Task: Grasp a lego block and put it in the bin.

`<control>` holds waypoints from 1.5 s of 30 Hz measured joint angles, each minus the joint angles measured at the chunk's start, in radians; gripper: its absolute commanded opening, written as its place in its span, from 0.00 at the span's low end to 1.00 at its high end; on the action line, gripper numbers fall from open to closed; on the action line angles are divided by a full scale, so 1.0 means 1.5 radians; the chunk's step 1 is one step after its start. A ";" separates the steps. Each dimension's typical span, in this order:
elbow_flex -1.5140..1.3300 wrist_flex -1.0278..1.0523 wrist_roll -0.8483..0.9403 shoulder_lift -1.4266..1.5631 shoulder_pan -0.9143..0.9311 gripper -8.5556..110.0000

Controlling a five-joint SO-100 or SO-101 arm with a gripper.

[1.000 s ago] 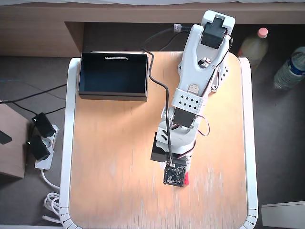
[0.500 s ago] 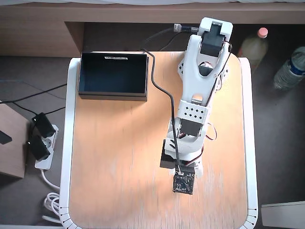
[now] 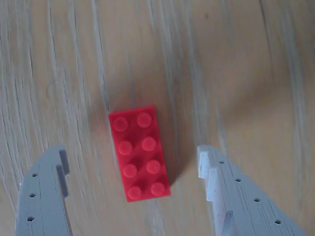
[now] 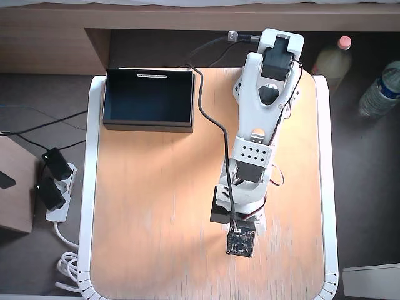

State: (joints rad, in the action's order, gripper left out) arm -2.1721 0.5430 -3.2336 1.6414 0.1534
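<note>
In the wrist view the red lego block lies flat on the wooden table, studs up, its long side running away from the camera. My gripper is open, with one grey finger left of the block and the other finger right of it, neither touching it. In the overhead view the white arm reaches toward the table's front and hides the gripper and the block beneath its wrist. The black bin stands at the table's back left corner and looks to hold nothing.
The wooden table has a white rim. A black cable runs along the arm from the back. A power strip lies on the floor to the left. Two bottles stand off the table at the back right.
</note>
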 measured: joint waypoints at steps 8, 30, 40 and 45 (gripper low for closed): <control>0.000 -0.016 0.000 -0.012 0.000 0.30; 0.000 -0.028 0.004 -0.037 0.000 0.08; 0.000 -0.028 0.012 -0.034 0.030 0.08; 0.000 -0.028 0.013 0.013 0.058 0.08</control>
State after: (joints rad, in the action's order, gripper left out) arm -2.1721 0.5016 -3.2137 1.6613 0.2408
